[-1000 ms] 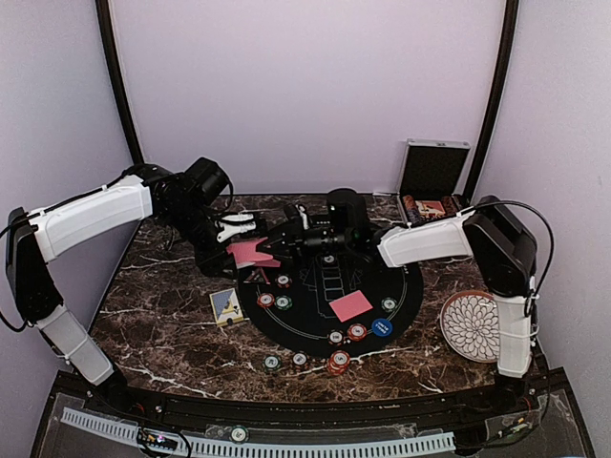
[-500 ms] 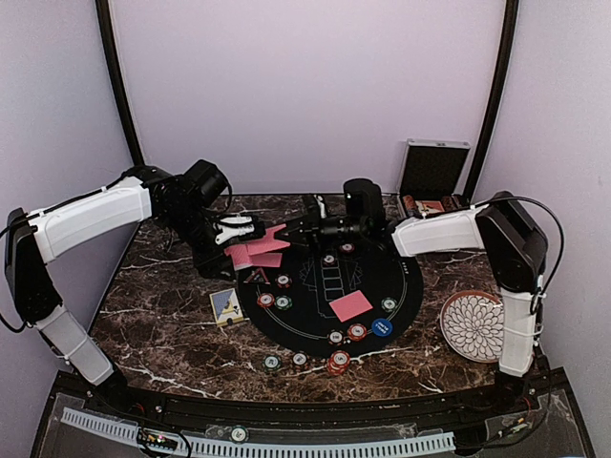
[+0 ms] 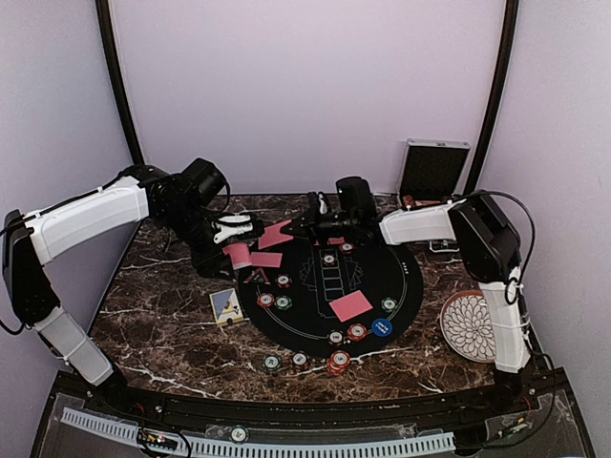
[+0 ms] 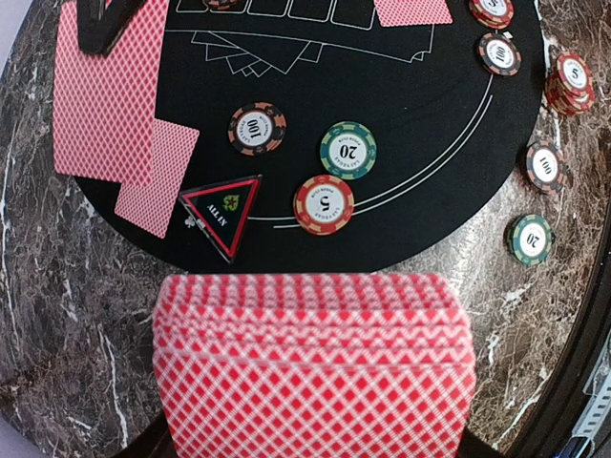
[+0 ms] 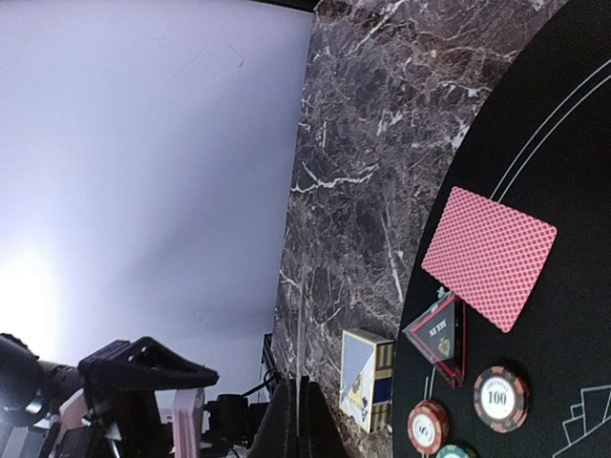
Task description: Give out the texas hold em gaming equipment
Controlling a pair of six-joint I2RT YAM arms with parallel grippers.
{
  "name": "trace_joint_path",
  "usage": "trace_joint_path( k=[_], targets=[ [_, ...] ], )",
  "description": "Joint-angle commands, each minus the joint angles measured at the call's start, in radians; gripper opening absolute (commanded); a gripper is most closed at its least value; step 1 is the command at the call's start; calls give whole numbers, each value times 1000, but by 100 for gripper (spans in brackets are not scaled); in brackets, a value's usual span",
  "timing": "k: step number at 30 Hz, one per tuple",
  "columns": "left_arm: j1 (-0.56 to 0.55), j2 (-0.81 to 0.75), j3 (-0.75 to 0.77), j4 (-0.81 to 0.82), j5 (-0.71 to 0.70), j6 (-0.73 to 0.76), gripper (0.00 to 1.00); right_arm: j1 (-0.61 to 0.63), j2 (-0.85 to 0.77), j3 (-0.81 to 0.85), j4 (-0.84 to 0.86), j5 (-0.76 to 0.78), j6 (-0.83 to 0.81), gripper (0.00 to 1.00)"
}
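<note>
Left gripper squeezes card deck. Right gripper pinched shut on single card. Cards look light, thin, bendy, slippery. Best pinch one corner, not too hard.

A: Far-left of the mat is tight. The left gripper with its deck and the right gripper with a raised card nearly meet.
B: Near side?
A: Chips along the rim, card box left, plate right. Bare marble near-left, open from above.
</note>
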Motion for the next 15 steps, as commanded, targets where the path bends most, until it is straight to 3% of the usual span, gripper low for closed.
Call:
trace_joint_path(
  k=[1,15],
  targets=[
    [3,-50,-3,-15,11,10,0,18,99,129,-62,40,-33,0],
    [3,-42,17,-28,24,9,0,45,353,446,-233,155,-98,1]
  ],
)
